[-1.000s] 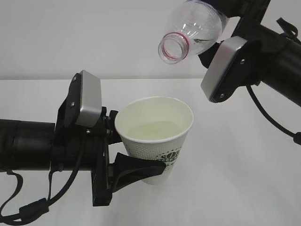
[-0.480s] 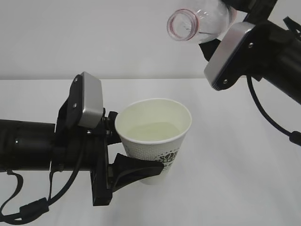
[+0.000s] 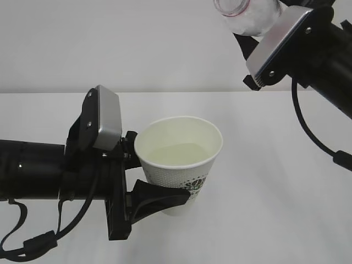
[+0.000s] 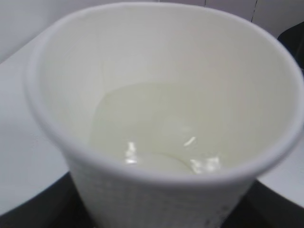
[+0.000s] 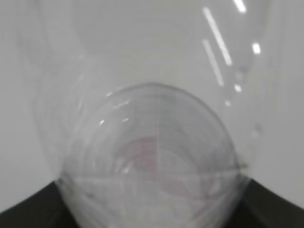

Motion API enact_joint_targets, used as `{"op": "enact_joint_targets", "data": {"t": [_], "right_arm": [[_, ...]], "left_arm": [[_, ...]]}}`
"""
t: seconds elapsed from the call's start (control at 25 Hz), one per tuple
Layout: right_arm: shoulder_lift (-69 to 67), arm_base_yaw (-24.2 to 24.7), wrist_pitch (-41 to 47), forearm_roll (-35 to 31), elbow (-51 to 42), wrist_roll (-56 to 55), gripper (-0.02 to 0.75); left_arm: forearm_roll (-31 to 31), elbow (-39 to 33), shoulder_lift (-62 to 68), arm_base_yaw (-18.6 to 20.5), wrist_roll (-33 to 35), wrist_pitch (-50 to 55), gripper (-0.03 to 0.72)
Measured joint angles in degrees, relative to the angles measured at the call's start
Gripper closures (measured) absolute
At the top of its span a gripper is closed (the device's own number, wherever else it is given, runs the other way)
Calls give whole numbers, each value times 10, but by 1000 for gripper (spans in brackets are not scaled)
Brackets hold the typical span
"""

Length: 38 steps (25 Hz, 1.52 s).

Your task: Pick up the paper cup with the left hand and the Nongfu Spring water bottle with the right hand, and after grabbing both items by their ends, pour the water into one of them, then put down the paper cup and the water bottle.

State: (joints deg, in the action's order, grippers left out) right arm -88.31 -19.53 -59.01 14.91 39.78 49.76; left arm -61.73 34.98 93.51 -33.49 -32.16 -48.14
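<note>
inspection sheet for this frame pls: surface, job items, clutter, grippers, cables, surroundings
Surface: plain white table, no spills visible.
Job's things: small white tapered paper cup with green-and-black logo, upright, clear water in its bottom; clear plastic bottle with red neck ring, raised at top edge, mostly cropped.
Clutter: nothing seen.
Grippers: left gripper shut on the cup's lower wall; right gripper holds the bottle.
Cables: black cables hang under the left arm and right arm.
Surroundings: bare pale wall.

White paper cup upright, holding clear water (roughly half full); empty clear bottle raised top right
</note>
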Motion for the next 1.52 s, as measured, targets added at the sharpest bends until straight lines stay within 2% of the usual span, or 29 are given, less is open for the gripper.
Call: {"op": "enact_joint_targets", "data": {"t": [0.36, 0.84, 1.12, 1.52], "right_arm": [[0, 0, 0, -29, 0, -79, 269], [0, 0, 21, -52, 0, -147, 269], [0, 0, 25, -101, 0, -188, 269], [0, 0, 39, -110, 0, -247, 269]], "left_arm": [[2, 0, 0, 0, 14, -1, 198], [39, 0, 0, 0, 21, -43, 198], [39, 0, 0, 0, 22, -44, 198], [39, 0, 0, 0, 23, -44, 199]]}}
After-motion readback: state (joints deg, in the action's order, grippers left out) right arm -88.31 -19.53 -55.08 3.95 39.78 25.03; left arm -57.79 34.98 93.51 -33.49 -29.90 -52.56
